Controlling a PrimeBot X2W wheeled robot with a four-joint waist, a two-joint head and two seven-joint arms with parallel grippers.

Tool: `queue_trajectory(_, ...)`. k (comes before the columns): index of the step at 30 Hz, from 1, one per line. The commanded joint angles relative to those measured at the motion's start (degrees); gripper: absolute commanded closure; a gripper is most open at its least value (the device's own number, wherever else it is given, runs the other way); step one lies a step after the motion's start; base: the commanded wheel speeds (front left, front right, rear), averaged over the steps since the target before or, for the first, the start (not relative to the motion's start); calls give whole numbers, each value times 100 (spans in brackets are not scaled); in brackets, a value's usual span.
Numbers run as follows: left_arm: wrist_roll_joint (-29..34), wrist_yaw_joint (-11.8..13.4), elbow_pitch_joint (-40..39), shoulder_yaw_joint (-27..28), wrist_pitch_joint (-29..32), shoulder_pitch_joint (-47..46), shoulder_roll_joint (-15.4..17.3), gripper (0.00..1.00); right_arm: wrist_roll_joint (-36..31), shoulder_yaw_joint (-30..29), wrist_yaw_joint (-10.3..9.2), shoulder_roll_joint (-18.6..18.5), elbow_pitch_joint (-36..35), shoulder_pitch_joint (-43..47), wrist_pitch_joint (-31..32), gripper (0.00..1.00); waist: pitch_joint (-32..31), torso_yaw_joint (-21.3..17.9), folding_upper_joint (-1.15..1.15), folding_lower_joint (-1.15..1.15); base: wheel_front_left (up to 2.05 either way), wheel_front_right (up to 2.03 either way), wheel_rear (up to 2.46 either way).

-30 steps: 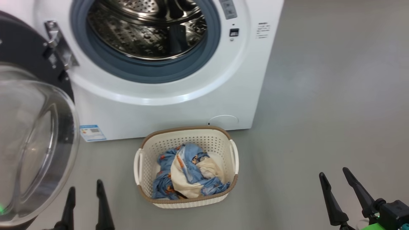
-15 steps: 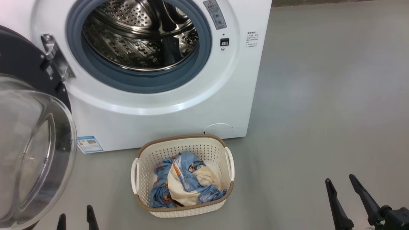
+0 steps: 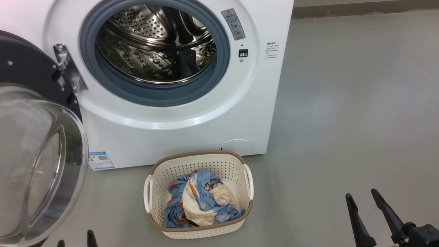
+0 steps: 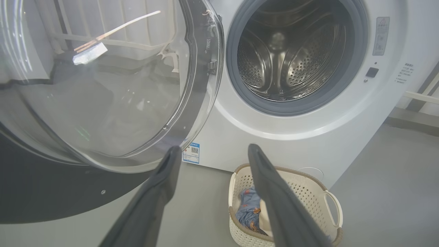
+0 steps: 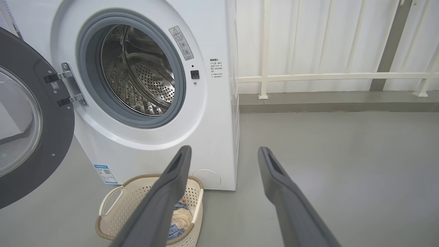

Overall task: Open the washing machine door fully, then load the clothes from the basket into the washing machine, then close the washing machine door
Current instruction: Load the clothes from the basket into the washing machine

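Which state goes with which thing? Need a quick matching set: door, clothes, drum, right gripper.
Things:
1. washing machine door
2. clothes
3. drum
4. right gripper

States:
A. bare steel, nothing inside
B. swung wide open
C. jaws apart, holding nothing
D. bundled in the basket

Pairs: 1-B, 2-D, 3-A, 4-C
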Motion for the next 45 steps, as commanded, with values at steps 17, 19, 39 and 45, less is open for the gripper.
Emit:
queue_trajectory(17, 279, 3, -188, 33, -37, 9, 30, 0, -73, 8, 9, -95, -90, -71, -68, 0, 44, 6, 0, 0, 0, 0, 0)
queue_trajectory(19, 317, -21, -161, 5, -37, 21, 30, 0, -75, 8, 9, -89, -91, -71, -68, 0, 50, 15, 0, 0, 0, 0, 0)
queue_trajectory(39, 379, 26, -156, -57, -37, -2, 30, 0, -22, 39, 9, -103, -75, -84, -68, 0, 91, 49, 0, 0, 113, -113, 0)
queue_trajectory(45, 342, 38, -135, -137, -37, -2, 30, 0, 0, 43, 9, -108, -63, -85, -68, 0, 97, 42, 0, 0, 73, -73, 0)
